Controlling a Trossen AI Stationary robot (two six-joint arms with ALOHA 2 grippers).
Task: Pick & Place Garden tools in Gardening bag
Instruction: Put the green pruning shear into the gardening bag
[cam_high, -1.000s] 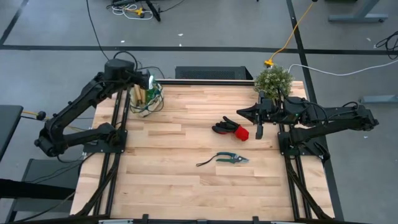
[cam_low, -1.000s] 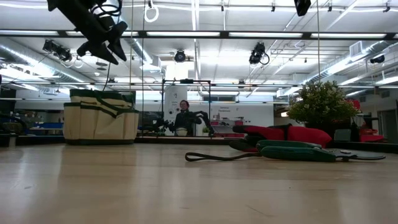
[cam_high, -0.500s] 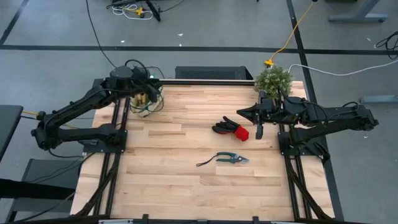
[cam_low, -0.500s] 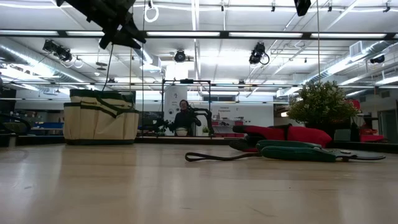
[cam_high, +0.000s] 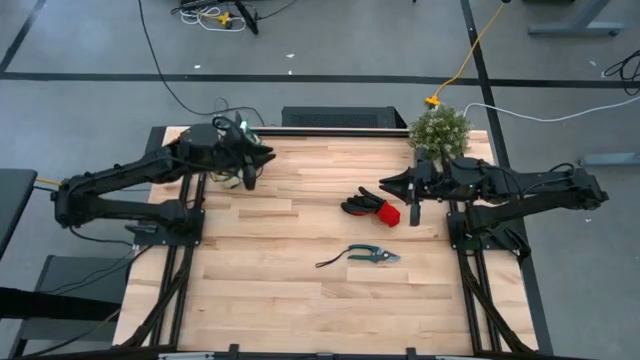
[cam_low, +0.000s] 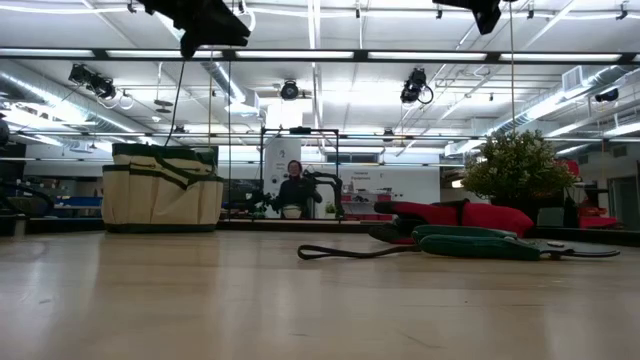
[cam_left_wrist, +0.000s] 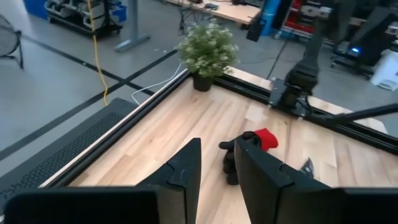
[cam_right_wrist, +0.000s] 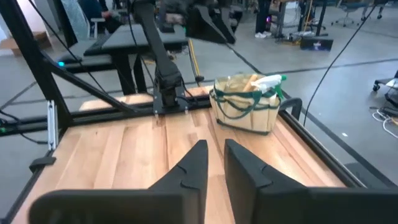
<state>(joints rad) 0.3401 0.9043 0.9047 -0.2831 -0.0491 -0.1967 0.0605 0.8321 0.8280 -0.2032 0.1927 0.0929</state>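
Observation:
The gardening bag (cam_low: 160, 188), beige with green trim, stands on the table's far left corner, and a white spray bottle (cam_right_wrist: 267, 81) sticks out of its top. In the high view my left arm covers most of the bag (cam_high: 232, 176). My left gripper (cam_left_wrist: 217, 168) hovers open and empty high beside the bag, pointing toward the table's right. The black-and-red gloves (cam_high: 370, 207) lie right of centre, and the pruning shears (cam_high: 365, 255) lie nearer the front edge. My right gripper (cam_right_wrist: 216, 165) hangs high above the gloves, slightly open and empty.
A bushy green plant (cam_high: 440, 130) stands at the far right corner, behind my right arm. Bare wooden tabletop (cam_high: 290, 290) spreads across the middle and the near half. A person sits in the room beyond the far edge (cam_low: 296, 185).
My left gripper has swung from above the bag toward the table's right and a little toward the near edge, staying high, and now points level across the table. The bag, gloves and shears have not moved.

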